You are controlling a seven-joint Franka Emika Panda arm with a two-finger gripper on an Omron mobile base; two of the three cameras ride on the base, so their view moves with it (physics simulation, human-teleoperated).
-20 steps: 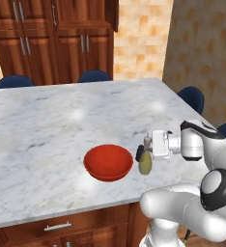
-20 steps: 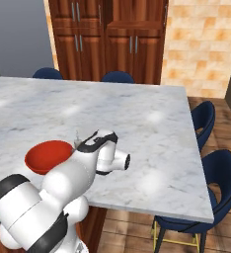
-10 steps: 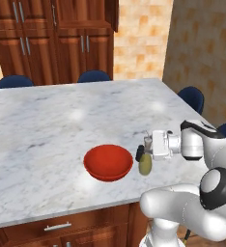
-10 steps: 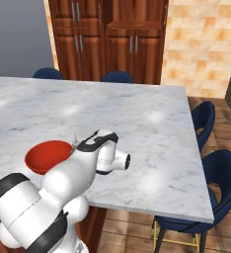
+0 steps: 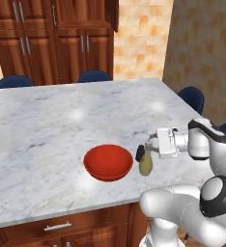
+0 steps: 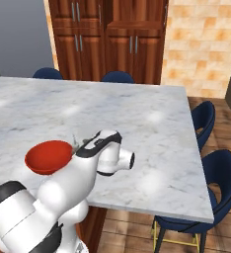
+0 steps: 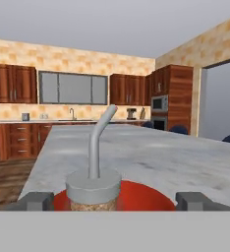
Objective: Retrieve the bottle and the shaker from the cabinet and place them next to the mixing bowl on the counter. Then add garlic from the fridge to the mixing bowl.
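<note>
The bottle (image 5: 145, 165), clear with olive-yellow liquid, stands upright on the marble counter (image 5: 62, 120) just right of the red mixing bowl (image 5: 108, 162). The small black shaker (image 5: 140, 154) stands right behind the bottle, also beside the bowl. My gripper (image 5: 151, 144) reaches in from the right at the height of the bottle's neck. In the hand view the gripper (image 7: 115, 201) is open, its fingertips (image 7: 36, 201) far apart on either side of the bottle's grey cap and spout (image 7: 94, 183), apart from both. The bowl (image 7: 146, 197) lies beyond. The wooden cabinet (image 5: 62, 43) stands past the counter.
Blue chairs (image 5: 93, 75) line the counter's far side, and more (image 6: 221, 183) stand along its right edge. The counter's front edge runs close below the bowl. A plain grey wall shows at the far left beside the cabinet (image 6: 107, 39). My arm hides the bottle in the right base view.
The gripper has opened and let go of the bottle, which stays standing beside the bowl. The arm has begun to draw back to the right.
</note>
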